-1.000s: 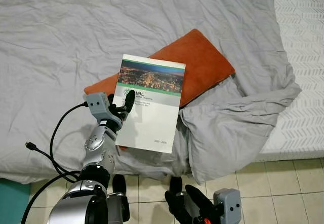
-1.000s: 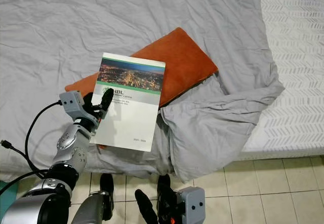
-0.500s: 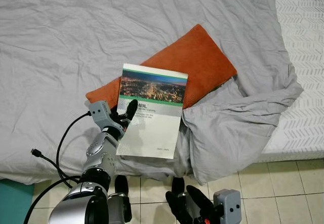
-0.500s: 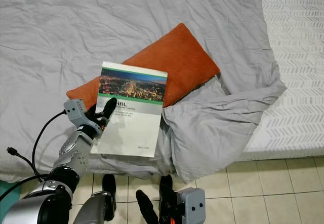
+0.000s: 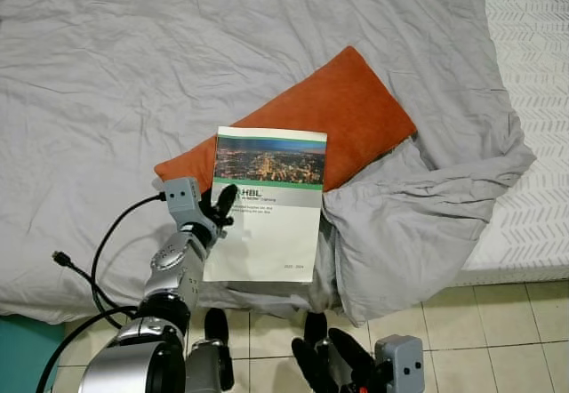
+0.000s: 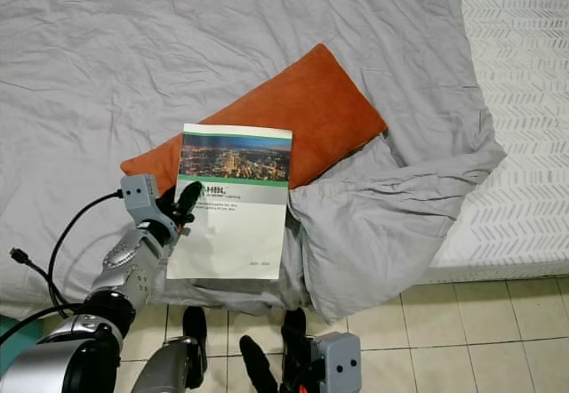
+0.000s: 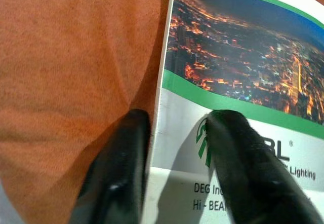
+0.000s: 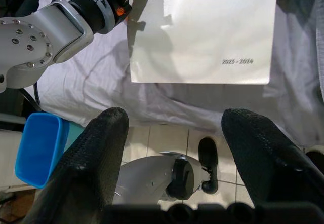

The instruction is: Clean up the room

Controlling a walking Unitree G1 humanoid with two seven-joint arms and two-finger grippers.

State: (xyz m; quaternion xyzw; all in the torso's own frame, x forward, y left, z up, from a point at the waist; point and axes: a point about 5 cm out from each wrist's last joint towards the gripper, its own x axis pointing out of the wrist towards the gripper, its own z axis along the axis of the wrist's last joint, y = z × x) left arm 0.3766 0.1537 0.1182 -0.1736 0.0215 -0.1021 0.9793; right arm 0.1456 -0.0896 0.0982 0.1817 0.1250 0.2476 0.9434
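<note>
A white booklet (image 5: 267, 224) with a night-city photo and a green band on its cover is held over the near end of an orange pillow (image 5: 338, 108) on the bed. My left gripper (image 5: 218, 206) is shut on the booklet's left edge. In the left wrist view one finger (image 7: 238, 153) lies on the cover of the booklet (image 7: 243, 57) and the other finger (image 7: 124, 153) sits under the edge, against the pillow (image 7: 76, 57). My right gripper (image 5: 327, 359) hangs high over the floor, open and holding nothing, its fingertips (image 8: 114, 117) pointing at the booklet's lower edge (image 8: 202, 31).
A crumpled grey sheet (image 5: 418, 215) covers the bed and folds over its near edge. A white patterned mattress (image 5: 533, 73) lies bare at the right. Beige floor tiles (image 5: 480, 340) run along the bed. A blue bin (image 8: 40, 143) stands on the floor at my left.
My left gripper has drawn the booklet back toward me, down off the pillow's middle, and squared it up. The right arm has stayed still.
</note>
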